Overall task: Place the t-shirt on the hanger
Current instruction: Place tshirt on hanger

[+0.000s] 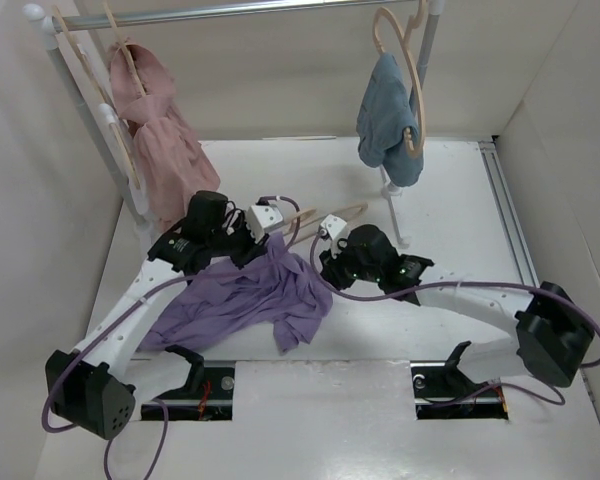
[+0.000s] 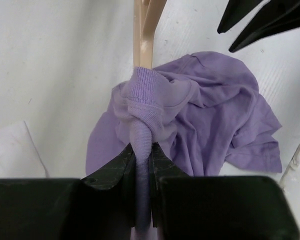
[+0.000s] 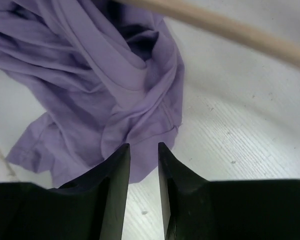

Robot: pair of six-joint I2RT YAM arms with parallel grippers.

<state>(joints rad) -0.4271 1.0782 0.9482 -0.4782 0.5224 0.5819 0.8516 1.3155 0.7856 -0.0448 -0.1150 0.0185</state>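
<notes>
The lavender t-shirt [image 1: 242, 300] lies crumpled on the white table between the arms. My left gripper [image 1: 263, 243] is shut on its ribbed collar [image 2: 141, 115] and holds that part lifted. One arm of the pale tan hanger [image 2: 142, 45] runs into the bunched collar just beyond my left fingertips [image 2: 125, 157]. In the top view the hanger [image 1: 346, 211] lies behind both grippers. My right gripper [image 1: 325, 266] is open a little and empty. In its wrist view it [image 3: 143, 146] hovers over the shirt's edge [image 3: 115, 95], with the hanger's arm [image 3: 230, 30] across the top.
A clothes rack [image 1: 240, 10] stands at the back. It carries a dusty-pink garment [image 1: 160, 145] on the left and a light-blue garment [image 1: 388, 120] on the right, each on its own hanger. The rack's foot [image 1: 395, 215] sits just behind the right gripper. White walls enclose the table.
</notes>
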